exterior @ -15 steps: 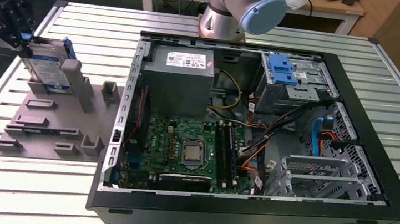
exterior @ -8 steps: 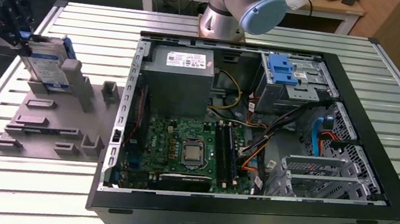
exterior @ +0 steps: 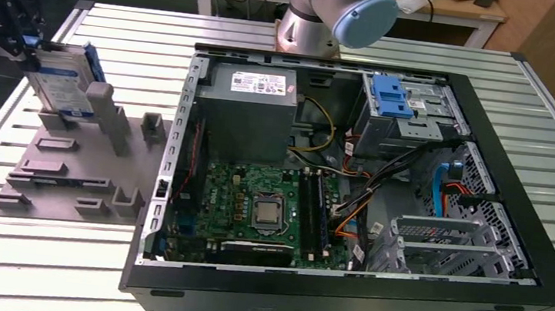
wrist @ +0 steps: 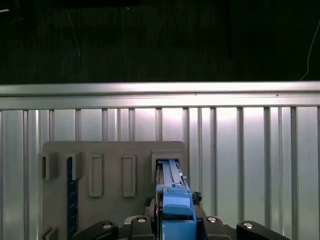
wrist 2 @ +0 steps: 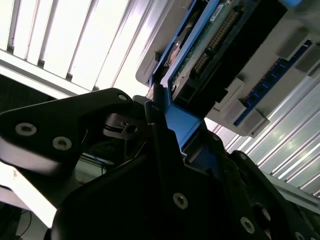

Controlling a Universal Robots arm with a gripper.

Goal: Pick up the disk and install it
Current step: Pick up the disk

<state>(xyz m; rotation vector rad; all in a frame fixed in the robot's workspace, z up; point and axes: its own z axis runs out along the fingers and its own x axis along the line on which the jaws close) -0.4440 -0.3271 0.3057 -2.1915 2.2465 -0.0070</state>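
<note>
The disk [exterior: 62, 80] stands on edge in its blue carrier at the back of the grey holder plate [exterior: 59, 171], at the exterior view's left. My gripper [exterior: 32, 51] comes down on its top end and is shut on the carrier. In the second wrist view the black fingers [wrist 2: 155, 145] clamp the blue frame, and the disk's [wrist 2: 210, 45] green circuit side shows beyond them. In the first wrist view the disk's [wrist: 175, 200] blue carrier edge runs out from between the gripper [wrist: 175, 225] toward a slot of the plate [wrist: 115, 150].
The open computer case [exterior: 509, 304] lies at the exterior view's right, with a grey power-supply box [exterior: 252, 102], a motherboard [exterior: 256, 211] and a drive cage with a blue carrier [exterior: 392, 98]. The arm's base [exterior: 318, 20] stands behind it. Other posts [exterior: 148, 125] rise from the holder plate.
</note>
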